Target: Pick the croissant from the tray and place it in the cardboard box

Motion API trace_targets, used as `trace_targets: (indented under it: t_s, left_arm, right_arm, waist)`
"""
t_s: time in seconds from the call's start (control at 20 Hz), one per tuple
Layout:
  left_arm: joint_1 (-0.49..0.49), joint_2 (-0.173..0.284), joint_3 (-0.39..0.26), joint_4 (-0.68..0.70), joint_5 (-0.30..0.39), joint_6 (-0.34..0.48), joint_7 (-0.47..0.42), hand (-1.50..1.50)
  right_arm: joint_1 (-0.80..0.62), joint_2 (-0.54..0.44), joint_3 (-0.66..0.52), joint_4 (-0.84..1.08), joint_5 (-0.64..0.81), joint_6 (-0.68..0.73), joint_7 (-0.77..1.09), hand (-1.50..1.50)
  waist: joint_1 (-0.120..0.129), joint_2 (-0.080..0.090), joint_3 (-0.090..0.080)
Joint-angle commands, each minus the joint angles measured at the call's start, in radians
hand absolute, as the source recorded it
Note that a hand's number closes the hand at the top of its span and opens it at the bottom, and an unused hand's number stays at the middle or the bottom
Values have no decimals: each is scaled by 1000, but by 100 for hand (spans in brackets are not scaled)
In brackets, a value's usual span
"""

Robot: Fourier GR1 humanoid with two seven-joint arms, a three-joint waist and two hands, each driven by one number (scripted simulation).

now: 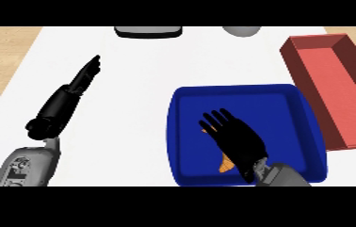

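Note:
A blue tray (292, 103) lies at the lower right of the white counter. Over its middle hovers my right hand (236, 139), open with straight fingers pointing away from me. It covers most of an orange croissant (224, 166); only small orange bits show at the hand's left edge and below the palm. Whether the hand touches the croissant cannot be told. A red-brown open box (327, 87) stands just right of the tray. My left hand (87, 74) rests at the left of the counter, open, fingers stretched up and to the right, far from the tray.
A grey and black flat object (148, 31) sits at the counter's far edge in the middle. A grey rounded object (242, 30) is beside it to the right. Wooden surface shows past the counter's left edge (17, 52).

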Motion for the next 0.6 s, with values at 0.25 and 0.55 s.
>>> trace_targets:
  t_s: [0.25, 0.55]
  left_arm:
    - [35, -42, 1, -80, -20, -22, 44, 0]
    - [87, -50, 13, -131, -23, -48, 53, 0]
  right_arm:
    - [44, 19, -53, 114, 110, -104, -63, -150]
    - [17, 91, -57, 153, 146, -43, -84, -150]
  waist:
    - [1, 0, 0]
    - [3, -1, 0]
